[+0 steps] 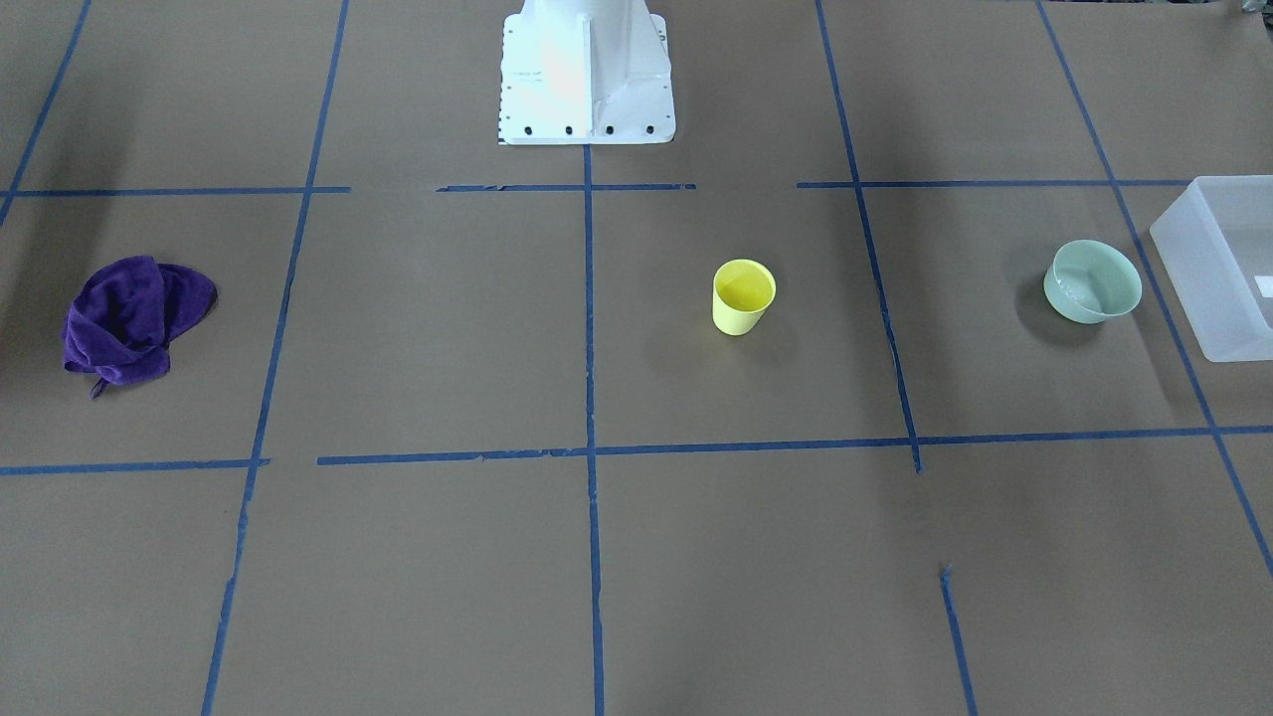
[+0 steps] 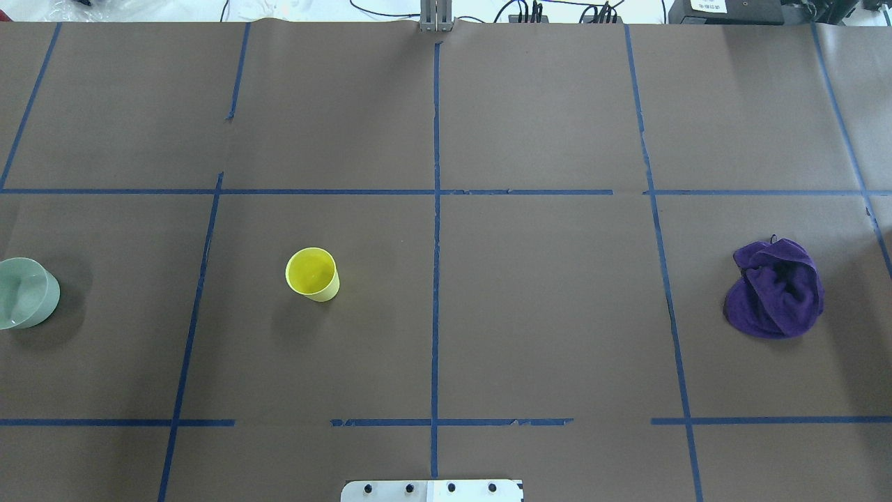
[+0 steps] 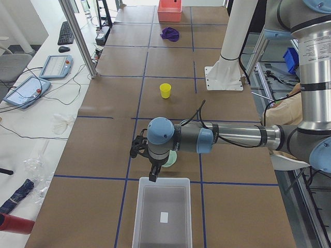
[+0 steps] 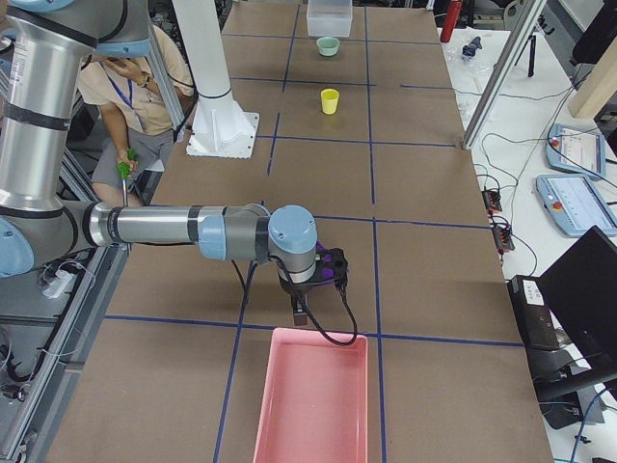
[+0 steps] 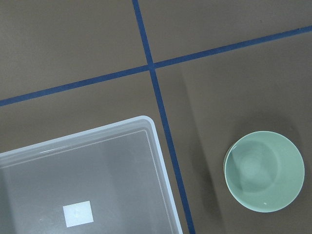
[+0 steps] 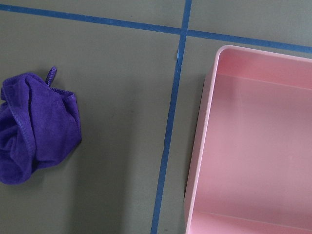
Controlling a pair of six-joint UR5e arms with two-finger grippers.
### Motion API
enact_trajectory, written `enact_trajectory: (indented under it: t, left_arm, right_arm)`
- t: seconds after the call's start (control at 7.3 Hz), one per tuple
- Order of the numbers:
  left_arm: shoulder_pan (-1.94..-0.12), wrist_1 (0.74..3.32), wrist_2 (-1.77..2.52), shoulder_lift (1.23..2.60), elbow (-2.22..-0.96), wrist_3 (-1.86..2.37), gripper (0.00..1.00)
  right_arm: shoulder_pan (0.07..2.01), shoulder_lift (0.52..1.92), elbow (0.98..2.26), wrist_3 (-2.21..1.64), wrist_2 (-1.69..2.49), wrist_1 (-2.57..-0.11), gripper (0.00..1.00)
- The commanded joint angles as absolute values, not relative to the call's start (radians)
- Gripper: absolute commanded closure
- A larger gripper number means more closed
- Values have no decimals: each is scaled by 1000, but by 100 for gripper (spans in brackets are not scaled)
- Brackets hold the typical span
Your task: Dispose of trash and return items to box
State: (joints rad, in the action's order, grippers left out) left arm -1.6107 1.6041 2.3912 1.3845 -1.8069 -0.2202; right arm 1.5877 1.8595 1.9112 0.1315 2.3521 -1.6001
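Note:
The yellow cup (image 1: 743, 296) stands upright on the brown table, also in the overhead view (image 2: 312, 274). The mint-green bowl (image 1: 1092, 281) sits upright beside the frosted box (image 1: 1228, 268), apart from it. The left wrist view looks down on the bowl (image 5: 264, 170) and the empty box (image 5: 97, 165) with its white label. My left gripper (image 3: 153, 176) hangs by the bowl near the box (image 3: 161, 214). My right gripper (image 4: 300, 313) hangs by a purple cloth (image 6: 34, 129). Both grippers are open.
The purple cloth (image 1: 129, 318) lies crumpled at the table's other end (image 2: 775, 289). An empty pink tray (image 6: 253, 146) sits beside it (image 4: 313, 400). The white robot base (image 1: 585, 75) stands at mid-table. Blue tape lines cross the table. A person (image 4: 135, 87) sits behind the robot.

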Motion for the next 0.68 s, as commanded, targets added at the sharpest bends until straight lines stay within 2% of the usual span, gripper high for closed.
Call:
enact_trajectory:
  t: [0.0,0.27,0.55]
  left_arm:
    - [-1606,1608,2384,1387,-1813,-225,0]
    - [-1603,1665,2384,1390,-1828,-225,0]
    - [-1563,1828,2388,1423,-1835,-229,0]
  right_arm:
    - [1588,1861,1911,136,2355,-1598,0]
    - [1586,1853,1913,127,2361,-1597,0]
    - [1582,1830,1910,121,2364,-1386,0]
